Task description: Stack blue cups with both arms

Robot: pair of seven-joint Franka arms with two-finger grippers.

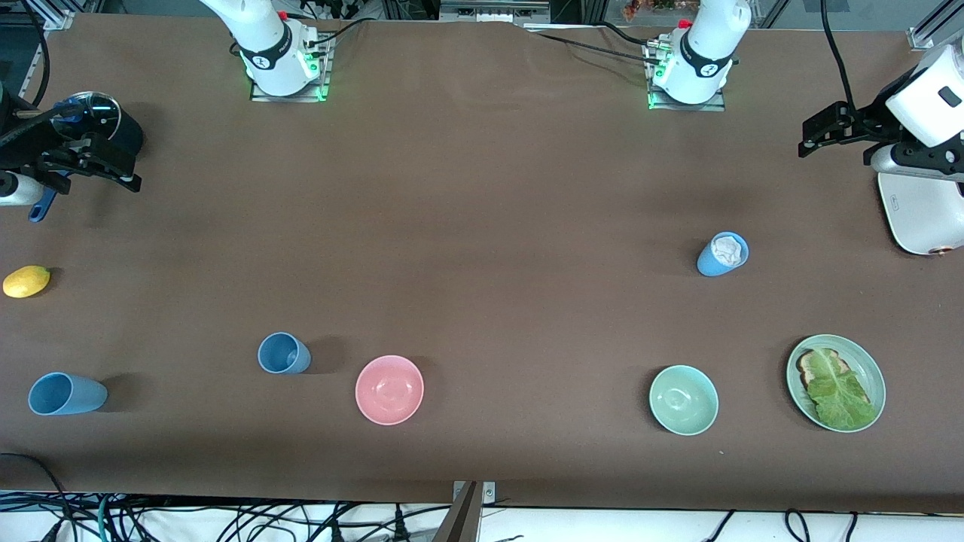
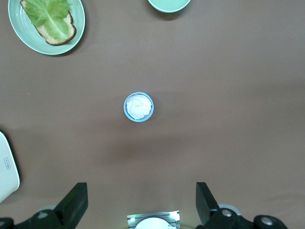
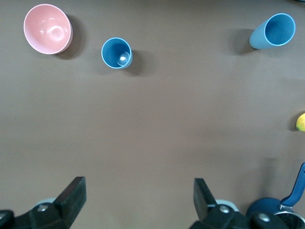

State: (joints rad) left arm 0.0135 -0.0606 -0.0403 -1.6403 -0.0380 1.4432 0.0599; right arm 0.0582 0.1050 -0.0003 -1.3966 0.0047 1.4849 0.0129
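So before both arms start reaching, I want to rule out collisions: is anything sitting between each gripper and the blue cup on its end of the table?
Nothing visible. Bare table lies between the left gripper and the blue cup holding something white, and between the right gripper and the empty blue cup. The pink bowl sits beside that cup, off the path.

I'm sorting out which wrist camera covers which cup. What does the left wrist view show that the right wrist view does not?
Only the left wrist view shows the blue cup with something white inside, the plate of toast and lettuce, the green bowl and a white appliance. Only the right wrist view shows the empty blue cup, the pink bowl, the taller sky-blue cup, the lemon and the saucepan. Both share the brown table and their own open gripper: left gripper, right gripper.
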